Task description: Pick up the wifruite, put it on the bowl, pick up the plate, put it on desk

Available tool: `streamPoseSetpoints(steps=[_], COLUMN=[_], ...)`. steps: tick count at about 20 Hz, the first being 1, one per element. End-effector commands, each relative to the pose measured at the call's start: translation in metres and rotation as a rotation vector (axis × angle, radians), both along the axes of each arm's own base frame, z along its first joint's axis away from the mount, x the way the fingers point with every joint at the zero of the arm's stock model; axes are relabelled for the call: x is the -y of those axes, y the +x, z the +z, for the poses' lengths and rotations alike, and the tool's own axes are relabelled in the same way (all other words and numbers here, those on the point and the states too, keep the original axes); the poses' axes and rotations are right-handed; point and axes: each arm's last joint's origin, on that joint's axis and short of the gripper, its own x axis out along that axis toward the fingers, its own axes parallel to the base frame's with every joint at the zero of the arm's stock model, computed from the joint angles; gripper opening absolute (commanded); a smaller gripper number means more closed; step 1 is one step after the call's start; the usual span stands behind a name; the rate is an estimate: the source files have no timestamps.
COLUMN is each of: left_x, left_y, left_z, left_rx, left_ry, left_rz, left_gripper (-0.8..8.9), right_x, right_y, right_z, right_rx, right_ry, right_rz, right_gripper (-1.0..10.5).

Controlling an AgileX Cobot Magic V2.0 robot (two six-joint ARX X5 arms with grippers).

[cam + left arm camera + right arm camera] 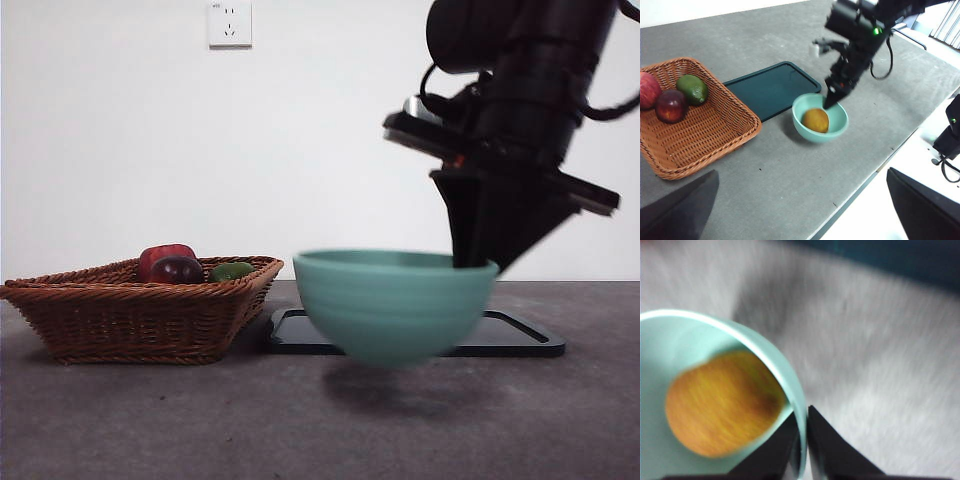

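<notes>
Right gripper [468,262] clenched on the bowl's [395,300] rim, one jaw inside, one outside, carries it clear above the bench [320,420], fruit [815,120] riding inside just beside the jaws, left gripper waiting open.

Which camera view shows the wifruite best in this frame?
The left wrist view: the wifruite lies whole and sharp inside the bowl, whose rim the right end effector grips. The right wrist view shows it larger but motion-blurred and partly cut by the rim. The front view hides it behind the bowl's wall.
</notes>
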Motion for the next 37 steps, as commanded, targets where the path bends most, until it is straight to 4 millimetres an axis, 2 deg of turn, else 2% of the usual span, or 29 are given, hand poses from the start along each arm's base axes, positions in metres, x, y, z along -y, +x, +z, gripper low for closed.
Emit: streamPoseSetpoints(steps=[1,4,7,10,14,19,22,23,24,26,28,31,32,37], left_x=[0.000,0.000,0.000,0.000,0.000,0.000,0.001,0.001,0.001,0.001,0.001,0.001,0.001,0.001], left_y=[0.000,0.000,0.000,0.000,0.000,0.000,0.001,0.001,0.001,0.001,0.001,0.001,0.001,0.001], left_z=[0.003,0.003,0.003,0.003,0.003,0.004,0.006,0.006,0.006,0.006,0.006,0.006,0.006,0.006], left_rx=[0.009,0.009,0.009,0.009,0.009,0.015,0.026,0.025,0.025,0.025,0.025,0.025,0.025,0.025], left_ry=[-0.014,-0.014,-0.014,-0.014,-0.014,-0.024,-0.049,-0.048,-0.048,-0.048,-0.047,-0.048,-0.048,-0.048], left_rz=[-0.008,-0.008,-0.008,-0.008,-0.008,-0.007,-0.007,-0.007,-0.007,-0.007,-0.007,-0.007,-0.007,-0.007], left_gripper=[6.26,6.26,6.26,6.26,6.25,6.26,6.26,6.26,6.25,6.26,6.26,6.25,6.25,6.26], right_x=[-0.001,0.002,0.004,0.002,-0.003,-0.002,-0.002,-0.002,-0.001,-0.001,0.000,0.002,0.002,0.012], right_y=[0.019,0.047,0.078,0.109,0.144,0.158,0.158,0.158,0.158,0.158,0.160,0.155,0.147,0.083], right_z=[0.010,0.023,0.027,0.022,0.006,-0.019,-0.023,-0.023,-0.023,-0.019,-0.001,0.050,0.068,0.149], right_rx=[0.025,0.029,0.031,0.030,0.048,0.013,-0.004,-0.004,-0.002,0.002,0.026,0.077,0.104,0.241], right_ry=[-0.001,-0.023,-0.055,-0.075,-0.115,-0.128,-0.129,-0.131,-0.142,-0.149,-0.184,-0.193,-0.183,-0.229], right_rz=[0.003,0.010,0.007,0.007,-0.017,-0.013,-0.004,-0.005,-0.006,-0.009,-0.019,-0.024,-0.020,-0.019], right_gripper=[0.1,0.1,0.1,0.1,0.1,0.1,0.1,0.6,1.7,2.6,4.0,5.7,6.0,6.0])
